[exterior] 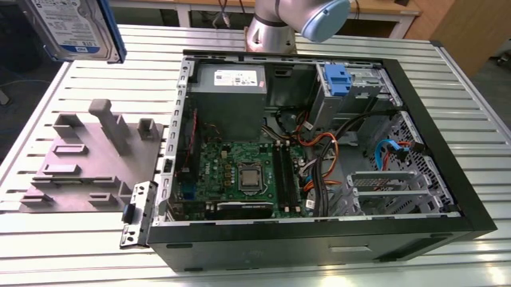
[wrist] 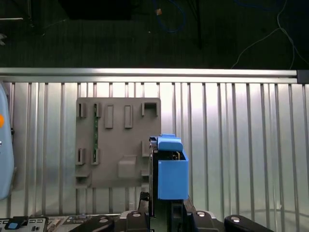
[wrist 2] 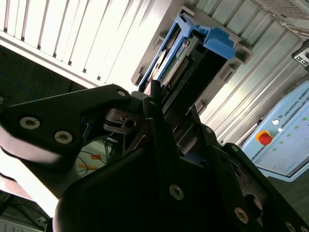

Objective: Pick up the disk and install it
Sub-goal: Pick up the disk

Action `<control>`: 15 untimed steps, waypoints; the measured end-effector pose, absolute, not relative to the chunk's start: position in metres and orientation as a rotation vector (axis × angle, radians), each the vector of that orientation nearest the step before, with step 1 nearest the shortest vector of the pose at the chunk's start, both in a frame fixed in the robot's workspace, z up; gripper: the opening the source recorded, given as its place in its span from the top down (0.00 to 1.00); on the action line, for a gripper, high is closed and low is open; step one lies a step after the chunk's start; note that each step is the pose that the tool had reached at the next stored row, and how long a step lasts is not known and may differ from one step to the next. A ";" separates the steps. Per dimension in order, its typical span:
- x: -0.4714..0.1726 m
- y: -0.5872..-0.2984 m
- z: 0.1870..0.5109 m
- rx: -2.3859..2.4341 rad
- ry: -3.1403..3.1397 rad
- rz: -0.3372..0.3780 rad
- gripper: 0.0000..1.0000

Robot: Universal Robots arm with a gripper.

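Blue-framed, the disk (exterior: 76,27) at eleven o'clock in the exterior view is clamped in your jaws; probably dense, stiff, shock-sensitive: hold its flanks.

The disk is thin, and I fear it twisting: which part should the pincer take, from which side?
Probably its two broad flat faces near one short end, coming in endwise, as the pincer holds the disk now. Those faces are flat and parallel, so a clamp seats squarely; the blue carrier frames the narrow edges.
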State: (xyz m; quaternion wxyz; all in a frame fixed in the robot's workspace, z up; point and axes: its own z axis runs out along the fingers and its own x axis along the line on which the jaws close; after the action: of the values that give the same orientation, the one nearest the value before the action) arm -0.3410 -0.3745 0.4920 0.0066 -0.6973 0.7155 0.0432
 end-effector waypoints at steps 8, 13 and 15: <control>-0.315 -0.374 0.492 -2.181 2.238 0.135 0.65; -0.296 -0.374 0.492 -2.181 2.238 0.135 0.65; -0.288 -0.374 0.492 -2.181 2.238 0.135 0.65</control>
State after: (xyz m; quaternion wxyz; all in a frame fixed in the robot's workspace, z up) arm -0.2880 -0.3744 0.4921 0.0066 -0.6973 0.7155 0.0432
